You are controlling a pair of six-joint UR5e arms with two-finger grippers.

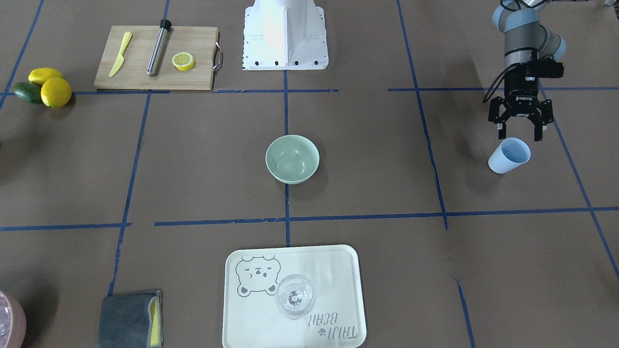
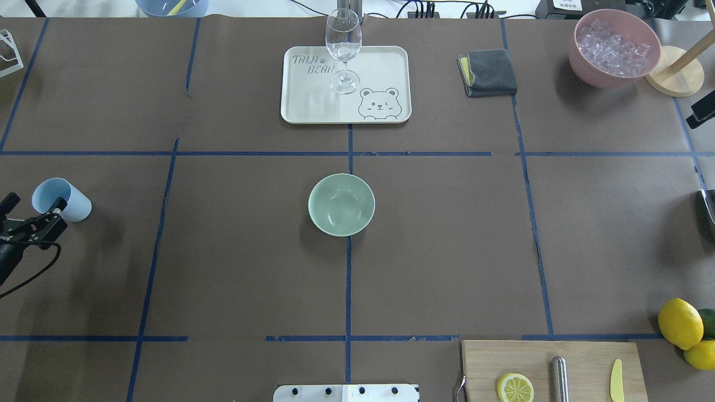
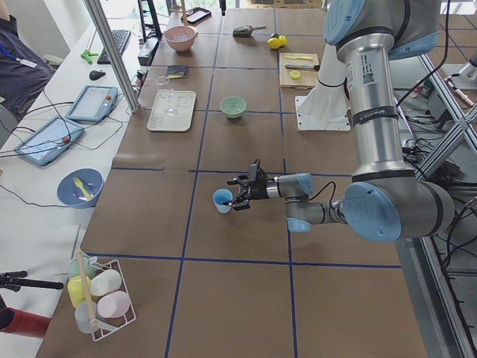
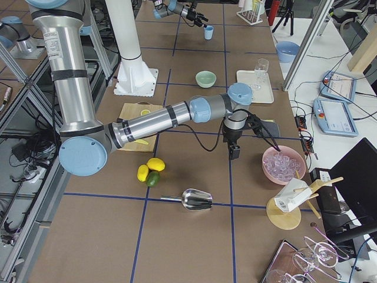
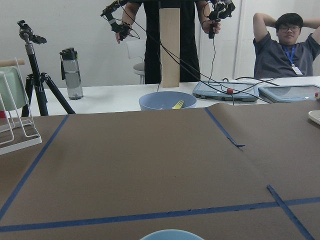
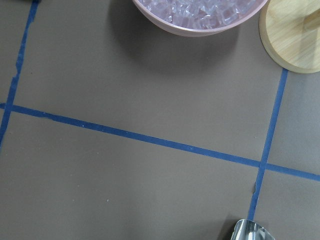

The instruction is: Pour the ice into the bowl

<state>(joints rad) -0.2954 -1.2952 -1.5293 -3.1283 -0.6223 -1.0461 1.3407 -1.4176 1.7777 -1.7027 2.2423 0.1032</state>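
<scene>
So, going left to right across the overhead view: the left tool (image 1: 518, 133) is at the far left edge of the bench (image 2: 234, 268). Its fingers are spread wide open & it holds nothing. A light blue cup (image 2: 61, 199) stands right by the tips; can't tell if they touch.

In the mid of the bench sits the green bowl (image 2: 341, 204), well apart from both tools. Behind it, at the far edge, is a pale tray (image 2: 380, 67) w/ a bear drawn on it. A clear wine glass (image 2: 343, 36) stands upright on the tray. Right of the tray lies a folded grey cloth (image 2: 489, 71).

Further right, in the far corner, is a pink bowl (image 2: 592, 72). The ice (image 2: 613, 43) is piled inside it, well apart from the green bowl. A round wooden stand (image 2: 673, 81) is just beside the pink bowl. The right tool (image 4: 234, 152) hangs over the bench nr the pink bowl, pointing down; it's open.

At the near right are two lemons (image 2: 680, 322). Next to them is a wooden board (image 2: 586, 357) w/ a lemon half (image 2: 515, 387), a metal rod (image 2: 559, 379) & a yellow knife (image 2: 616, 382) on it.
</scene>
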